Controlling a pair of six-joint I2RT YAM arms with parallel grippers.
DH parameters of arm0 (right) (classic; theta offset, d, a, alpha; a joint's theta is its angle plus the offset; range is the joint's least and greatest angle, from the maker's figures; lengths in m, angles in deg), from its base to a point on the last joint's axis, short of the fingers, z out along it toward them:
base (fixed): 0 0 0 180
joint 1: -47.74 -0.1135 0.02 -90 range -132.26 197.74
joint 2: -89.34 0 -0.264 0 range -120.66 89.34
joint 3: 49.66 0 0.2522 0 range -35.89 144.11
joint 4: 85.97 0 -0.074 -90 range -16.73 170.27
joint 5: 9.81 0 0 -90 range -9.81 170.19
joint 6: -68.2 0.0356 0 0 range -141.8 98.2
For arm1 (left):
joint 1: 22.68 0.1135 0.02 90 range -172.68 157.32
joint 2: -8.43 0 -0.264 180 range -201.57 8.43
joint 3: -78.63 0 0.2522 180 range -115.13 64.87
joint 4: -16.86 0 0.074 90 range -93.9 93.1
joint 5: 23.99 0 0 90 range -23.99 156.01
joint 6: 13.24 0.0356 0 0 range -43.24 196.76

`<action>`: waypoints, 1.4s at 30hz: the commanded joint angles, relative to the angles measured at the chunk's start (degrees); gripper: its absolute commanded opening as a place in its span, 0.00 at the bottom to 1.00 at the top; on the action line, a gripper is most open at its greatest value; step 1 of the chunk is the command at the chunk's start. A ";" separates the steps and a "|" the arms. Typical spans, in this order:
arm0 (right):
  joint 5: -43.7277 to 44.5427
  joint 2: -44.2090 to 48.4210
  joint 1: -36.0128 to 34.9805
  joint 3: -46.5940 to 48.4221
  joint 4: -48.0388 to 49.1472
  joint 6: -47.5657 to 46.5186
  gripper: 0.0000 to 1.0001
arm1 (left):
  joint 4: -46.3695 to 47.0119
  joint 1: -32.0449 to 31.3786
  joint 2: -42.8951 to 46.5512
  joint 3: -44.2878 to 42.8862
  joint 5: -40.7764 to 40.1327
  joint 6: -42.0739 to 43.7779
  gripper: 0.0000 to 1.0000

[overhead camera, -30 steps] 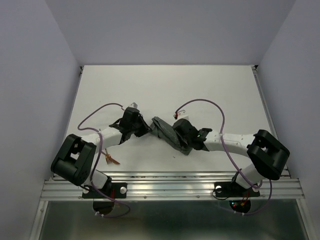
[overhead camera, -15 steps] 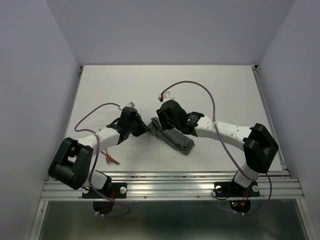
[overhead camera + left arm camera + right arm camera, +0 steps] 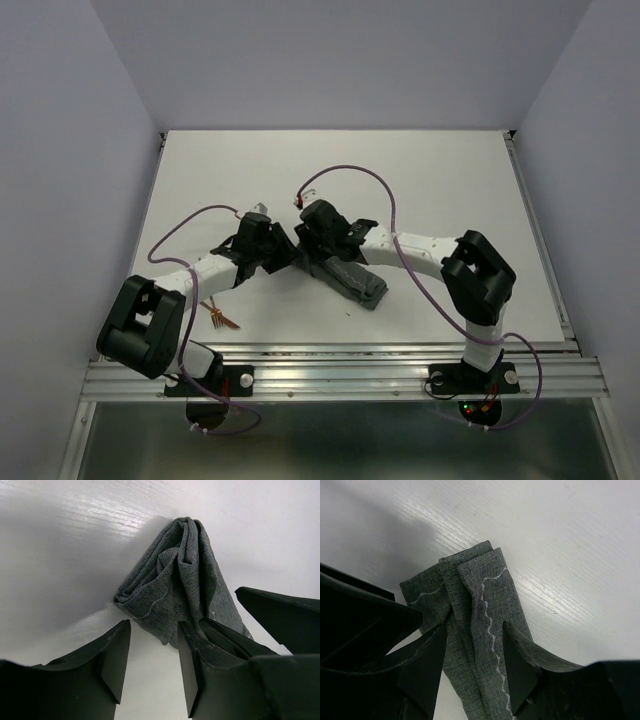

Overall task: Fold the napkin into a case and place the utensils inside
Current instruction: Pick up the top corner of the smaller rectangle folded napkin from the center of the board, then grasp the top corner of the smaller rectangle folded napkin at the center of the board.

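The napkin [image 3: 355,280] lies folded into a narrow grey-green strip, a case shape, slanting from the table's middle toward the near right. My left gripper [image 3: 285,258] is open at the strip's bunched far-left end [image 3: 180,580], with the cloth's edge between its fingertips [image 3: 112,655]. My right gripper [image 3: 322,250] is open and stands astride the same end, the stitched strip [image 3: 485,595] running between its fingers [image 3: 517,660]. The copper utensils [image 3: 222,320], a fork among them, lie near the front edge beside the left arm's base.
Purple cables [image 3: 345,172] loop above both arms. An aluminium rail [image 3: 340,375] runs along the near edge, and walls close in the white table [image 3: 450,180] on three sides. The two grippers sit almost touching; the left one's dark body [image 3: 355,625] shows in the right wrist view.
The right arm has swung left along the strip to its far-left end. Both grippers have opened, and the left one has let go of the cloth end.
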 commanded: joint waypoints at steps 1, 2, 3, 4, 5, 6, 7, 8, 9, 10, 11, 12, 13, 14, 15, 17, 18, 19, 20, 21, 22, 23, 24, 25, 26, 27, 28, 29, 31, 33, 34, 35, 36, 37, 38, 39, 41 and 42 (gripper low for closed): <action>-0.50 -0.49 -0.35 3.19 0.73 -1.81 0.54 | 0.00 0.51 1.38 -1.32 -0.03 0.58 0.51; -0.50 -0.67 -0.35 3.45 0.91 -2.08 0.54 | 0.00 0.69 1.74 -0.97 -0.12 0.31 0.47; -0.94 -0.76 -0.35 3.45 1.00 -2.25 0.54 | -0.08 0.86 2.52 -0.80 -0.20 0.22 0.44; -1.20 -0.93 -0.35 3.54 1.61 -2.52 0.54 | -0.17 1.30 2.97 -0.53 -0.12 0.14 0.41; -1.38 -1.37 -0.35 3.89 1.70 -2.87 0.54 | -0.26 1.57 3.41 -0.10 -0.20 0.05 0.35; -1.55 -1.64 -0.35 4.15 1.79 -3.04 0.54 | -0.35 2.00 4.28 0.08 -0.20 0.05 0.33; -1.64 -1.99 -0.35 4.51 1.70 -3.22 0.54 | -0.52 2.27 4.64 0.17 -0.20 0.05 0.31; -1.64 -2.34 -0.35 4.86 1.79 -3.48 0.54 | -0.70 2.45 5.08 0.26 -0.20 0.05 0.30; -1.47 -3.21 -0.35 5.56 1.88 -3.83 0.54 | -0.96 2.71 5.60 0.43 -0.20 0.05 0.27; -1.55 -3.57 -0.35 6.00 1.88 -4.01 0.54 | -1.05 2.89 5.87 0.52 -0.20 0.13 0.25; -1.47 -4.01 -0.35 6.26 1.79 -4.36 0.54 | -1.14 3.15 5.96 0.61 -0.20 0.22 0.23; -1.38 -4.88 -0.35 6.61 1.79 -4.54 0.54 | -1.14 3.24 5.96 0.61 -0.12 0.22 0.22; -1.20 -5.32 -0.35 7.31 1.88 -4.63 0.54 | -0.97 3.41 5.87 0.61 -0.03 0.40 0.21; -0.94 -5.68 -0.88 7.67 1.79 -4.89 0.54 | -0.96 3.41 5.61 0.44 0.15 0.49 0.19; -0.07 -6.12 -0.88 7.93 1.88 -4.98 0.54 | -0.88 3.50 5.00 0.26 0.32 0.57 0.18; 0.90 -7.17 -0.88 8.55 1.79 -5.33 0.53 | -0.61 3.50 4.03 -0.26 1.20 1.01 0.12; 1.17 -7.17 -0.88 8.73 1.79 -5.33 0.53 | -0.44 3.50 3.59 -0.44 1.20 1.01 0.11; 1.60 -7.61 -0.88 8.81 1.79 -5.33 0.53 | -0.26 3.50 3.33 -0.44 1.64 1.01 0.10; 2.13 -7.79 -0.88 9.08 1.88 -5.24 0.51 | 0.09 3.50 2.98 -0.70 1.99 1.01 0.10; 2.83 -7.88 -0.88 9.17 1.88 -5.24 0.49 | 0.27 3.50 2.36 -0.79 2.17 1.01 0.09; 3.19 -7.96 -0.88 9.08 1.88 -5.24 0.48 | 0.44 3.50 2.10 -0.79 2.52 1.01 0.08; 3.54 -8.14 -0.88 9.25 1.79 -5.16 0.46 | 0.79 3.50 1.83 -0.79 3.04 1.01 0.08; 4.06 -8.23 -0.88 9.25 1.96 -4.98 0.41 | 0.97 3.50 1.39 -0.79 3.22 1.10 0.07; 4.33 -8.32 -0.88 9.34 1.88 -4.89 0.38 | 1.06 3.50 1.30 -0.71 3.48 1.10 0.07; 4.42 -8.32 -0.88 9.26 1.97 -4.72 0.30 | 1.41 3.50 1.21 -0.53 3.75 1.10 0.07; 4.68 -8.14 -0.88 8.99 1.97 -4.54 0.26 | 1.32 3.50 1.21 -0.44 3.75 1.10 0.07; 4.95 -7.88 -0.88 8.73 2.40 -4.37 0.22 | 1.50 3.50 1.21 -0.36 3.84 1.10 0.07; 5.12 -7.62 -0.88 8.38 2.75 -4.19 0.14 | 1.67 3.50 1.30 -0.09 3.93 1.28 0.08; 4.25 -6.30 -0.88 6.63 4.07 -4.01 0.09 | 2.02 3.50 1.13 0.08 4.10 1.54 0.09; 2.76 -5.16 -0.88 5.13 5.47 -4.36 0.03 | 2.55 3.50 0.60 -0.09 4.89 1.98 0.16; 1.71 -4.02 -0.88 3.64 6.53 -4.19 0.02 | 2.64 3.50 0.25 -0.27 5.24 2.24 0.18; 1.35 -3.58 -0.88 3.11 6.88 -4.01 0.01 | 2.73 3.50 -0.19 -0.79 5.85 2.94 0.21; 1.08 -3.14 -0.88 2.67 7.24 -3.84 0.01 | 2.73 3.50 -0.71 -1.06 6.12 3.21 0.22; 0.73 -2.78 -0.88 2.31 7.50 -3.75 0.01 | 2.81 3.50 -1.68 -1.32 6.38 3.47 0.22; 0.64 -2.26 -0.88 1.79 7.76 -3.57 0.01 | 2.82 3.50 -2.12 -1.67 6.30 3.65 0.22; 0.56 -2.17 -0.88 1.61 7.85 -3.40 0.01 | 2.99 3.50 -2.56 -2.20 6.13 3.83 0.22; 0.38 -1.99 -0.88 1.35 8.29 -3.13 0.01 | 3.69 3.50 -4.05 -2.81 5.42 4.00 0.20; 0.29 -1.99 -0.88 1.34 8.29 -3.05 0.01 | 3.87 3.50 -4.76 -3.60 5.25 4.09 0.16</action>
